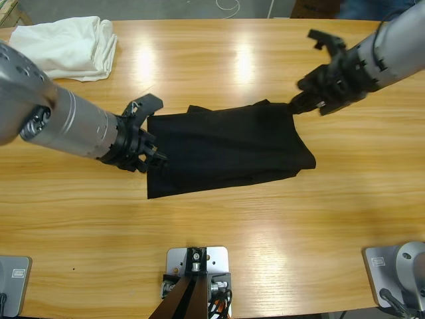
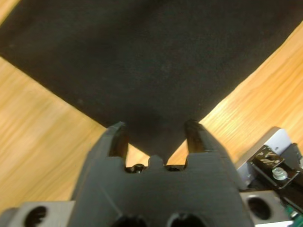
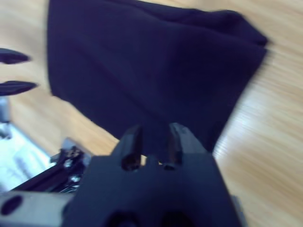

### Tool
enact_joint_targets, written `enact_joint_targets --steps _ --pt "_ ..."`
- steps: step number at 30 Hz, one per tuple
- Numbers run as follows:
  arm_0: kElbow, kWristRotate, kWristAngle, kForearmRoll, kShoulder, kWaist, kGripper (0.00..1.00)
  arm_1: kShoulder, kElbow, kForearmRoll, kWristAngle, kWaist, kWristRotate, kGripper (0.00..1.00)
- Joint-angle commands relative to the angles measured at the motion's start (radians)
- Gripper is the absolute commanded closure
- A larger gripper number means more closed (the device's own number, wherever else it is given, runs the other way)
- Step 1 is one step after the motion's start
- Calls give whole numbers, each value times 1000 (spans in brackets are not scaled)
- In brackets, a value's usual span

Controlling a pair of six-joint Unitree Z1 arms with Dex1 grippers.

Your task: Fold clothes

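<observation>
While the polo shirt (image 1: 229, 147) lies folded into a compact black rectangle near the middle of the worktop (image 1: 219, 232), it has pincers at two opposite points — one at its left edge, one at its upper right corner. No collar, buttons or lettering show on the exposed side, which suggests these features are tucked inside the fold.

Left pincer (image 1: 147, 151): positioned at the shirt's left edge. The left wrist view shows the jaws parted, with a corner of the black fabric (image 2: 151, 75) running down into the gap between them. Whether the jaws press on the cloth cannot be told; they read as open around it. This placement suits taking hold of the edge in order to lift or carry it across.

Right pincer (image 1: 297, 104): positioned at the upper right corner of the shirt, where the fabric draws to a point. The right wrist view shows the jaws (image 3: 151, 142) standing apart with dark cloth at their tips — judged not yet to be gripping the shirt corner. Holding this corner would keep the garment taut and anchored against a pull from the opposite side.

A folded white cloth (image 1: 66, 46) rests at the far left corner of the worktop, well apart from the shirt and not involved.

Judgement: the fold is partly complete; a further fold appears to be the step in hand.
</observation>
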Motion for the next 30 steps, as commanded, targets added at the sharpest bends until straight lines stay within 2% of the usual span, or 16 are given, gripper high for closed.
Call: enact_joint_targets --steps 1,11,14,19,22,25,30 --pt "73 -8 -12 -87 80 -31 1000 187 121 -229 199 -22 -34 1000" --pt "27 -7 -20 -100 218 -42 1000 325 115 -347 186 -30 -54 1000" --pt "32 -9 -25 -96 246 -43 1000 327 111 -363 145 -62 -54 1000" --pt "63 -9 -25 -93 243 -42 1000 328 104 -372 -14 -127 -48 1000" --pt "87 -9 -28 -93 227 -43 1000 355 102 -370 -70 -170 -47 1000" --pt "113 -9 -26 -93 204 -43 1000 373 95 -372 -99 -201 -47 1000" --pt "153 -9 -28 -93 167 -43 1000 384 86 -408 -88 -256 -55 1000"
